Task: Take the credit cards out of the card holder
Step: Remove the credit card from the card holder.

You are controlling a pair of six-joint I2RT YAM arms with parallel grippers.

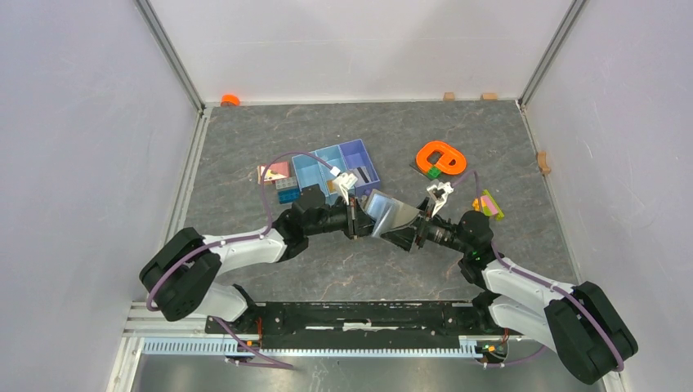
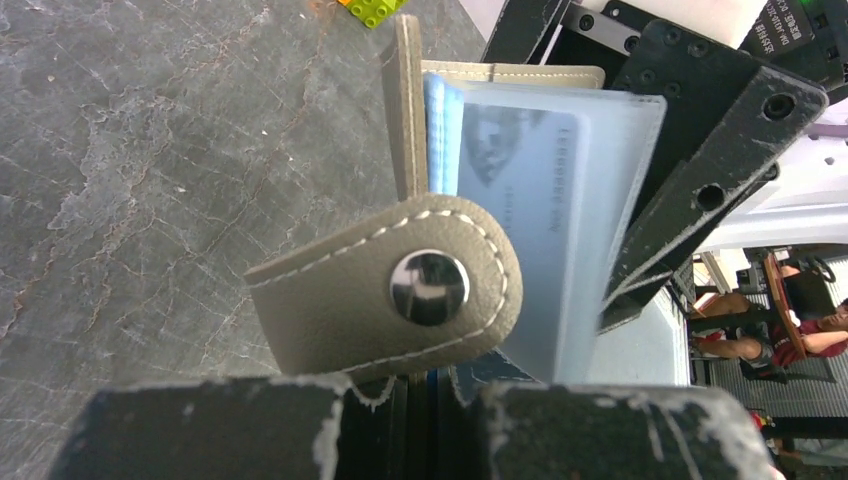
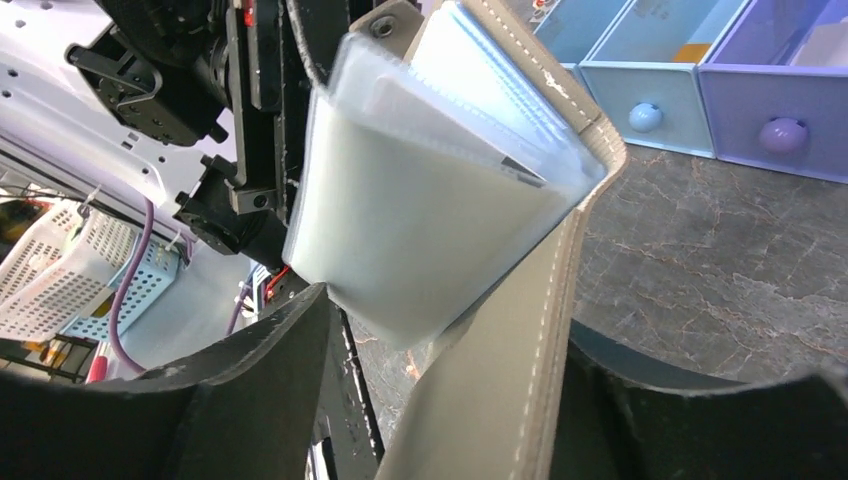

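Note:
The grey-taupe card holder (image 1: 391, 214) hangs open in the air between both arms at mid-table. My left gripper (image 1: 353, 217) is shut on its edge just below the snap strap (image 2: 430, 288); in the left wrist view the gripper (image 2: 430, 400) has its jaws pressed together on the holder. A pale credit card (image 2: 520, 190) sits inside clear sleeves. My right gripper (image 1: 418, 229) has its fingers spread around the holder's cover (image 3: 500, 400). In the right wrist view the gripper (image 3: 455, 340) shows a gap beside its left finger. A card with a dark stripe (image 3: 450, 120) shows in the sleeves.
A blue-and-purple three-compartment tray (image 1: 337, 167) stands just behind the grippers and also shows in the right wrist view (image 3: 690, 70). Coloured blocks (image 1: 278, 181) lie left of it. An orange ring-shaped piece (image 1: 440, 158) and a yellow-pink piece (image 1: 489, 204) lie at the right.

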